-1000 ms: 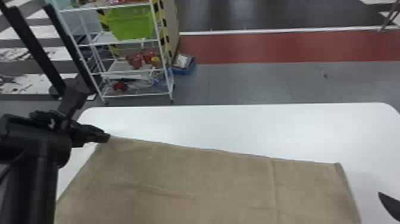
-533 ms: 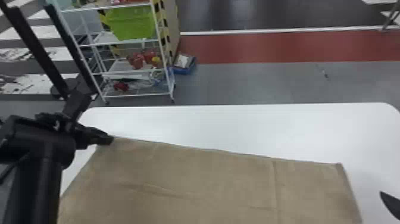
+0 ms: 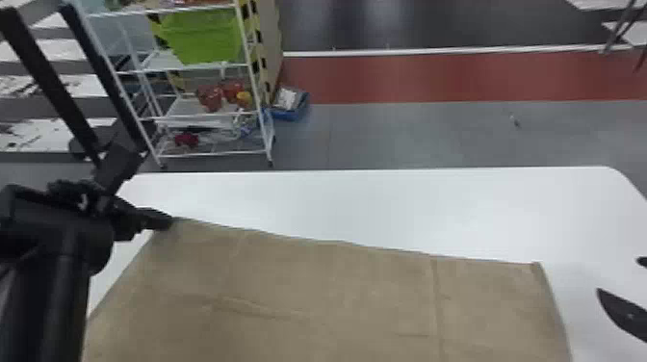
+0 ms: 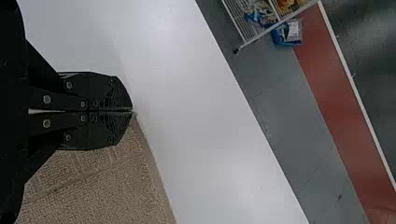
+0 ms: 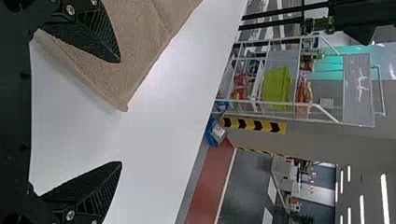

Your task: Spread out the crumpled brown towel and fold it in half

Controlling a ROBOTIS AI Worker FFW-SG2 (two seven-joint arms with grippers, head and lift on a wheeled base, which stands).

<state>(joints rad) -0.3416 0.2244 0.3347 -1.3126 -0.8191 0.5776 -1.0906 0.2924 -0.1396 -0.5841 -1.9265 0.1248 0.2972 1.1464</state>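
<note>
Head view: the brown towel (image 3: pixel 308 298) lies spread on the white table (image 3: pixel 385 202), with shallow creases and its near portion cut off by the lower border. Judged by its knit surface, the towel is light, soft and limp, neither fragile nor slippery. It offers no stiffness; an unsupported edge is likely to sag, and a single-point pull may skew the cloth.

Recommended hold points: the two far corners, with a shallow bite on the hem. Left gripper (image 4: pixel 131 110): fingers pressed together, pinching the far left corner. Right gripper (image 5: pixel 120 112): fingers spread wide, nothing between the pads gripped. In the right wrist view, the far right corner (image 5: pixel 125 108) appears between the fingertips; clearance above the cloth cannot be determined.

Pose: the left arm (image 3: pixel 58 250) enters from the left side, its fingers low at the corner. The right fingers (image 3: pixel 626 313) enter at the right edge, apart from the towel. Closing on the free corner is the probable next step.
</note>
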